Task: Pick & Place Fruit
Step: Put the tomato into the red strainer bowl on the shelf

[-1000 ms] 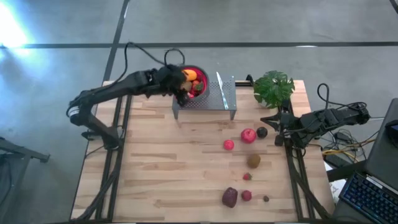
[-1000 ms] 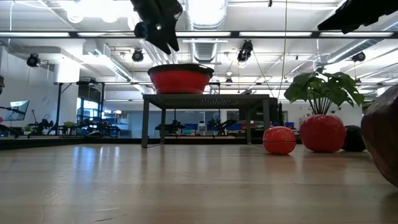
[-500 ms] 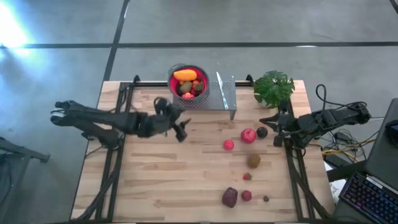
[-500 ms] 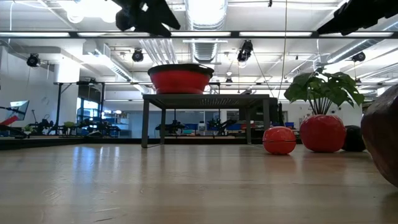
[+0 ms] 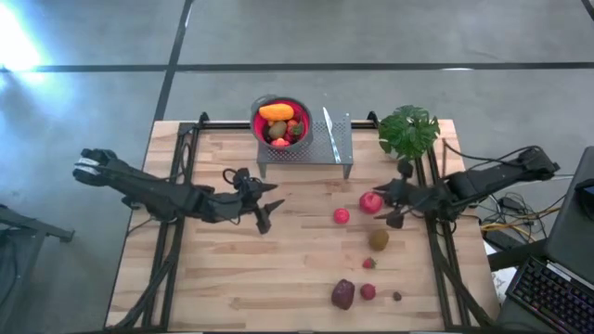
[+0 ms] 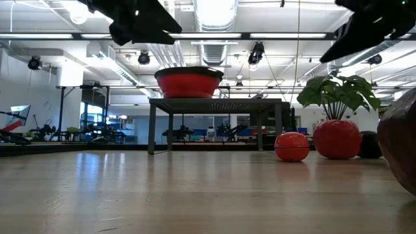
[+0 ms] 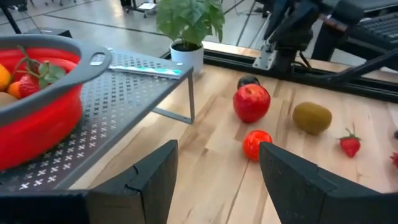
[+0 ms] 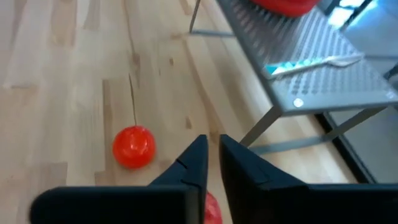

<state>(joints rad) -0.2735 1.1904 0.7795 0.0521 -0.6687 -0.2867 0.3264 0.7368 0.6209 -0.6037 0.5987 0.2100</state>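
I am a two-armed robot at a wooden table (image 5: 232, 269), seen from straight above. Clock directions here are read on that overhead view, with twelve at the far edge.

At twelve o'clock a grey perforated metal stand (image 5: 320, 148) carries a red-lined bowl (image 5: 258, 128) already filled with fruit in the bowl (image 5: 279, 125): an orange piece, a kiwi and some red ones. A leafy potted plant (image 5: 408, 130) stands at about one o'clock.

My left gripper (image 5: 264, 206) hovers above the boards just left of centre, at about ten o'clock from the table's middle. Its two fingers stand apart with a clear gap between them and nothing in it.

My right gripper (image 5: 393, 201) reaches in from three o'clock, just beside the red apple (image 5: 370, 201). In my right wrist view the two fingers (image 8: 193, 163) show only a narrow slit between them, nearly closed, and they hold nothing. A red edge shows just under them there; it may be the apple, but I cannot be sure.

The loose fruit lies on the right half of the table. A small red ball (image 5: 342, 216) sits at nine o'clock from the apple. A brown kiwi (image 5: 378, 239) lies at six o'clock from it. Nearer the front edge are a strawberry (image 5: 368, 263), a large maroon fruit (image 5: 342, 294), a small red berry (image 5: 368, 291) and a tiny dark fruit (image 5: 396, 297).
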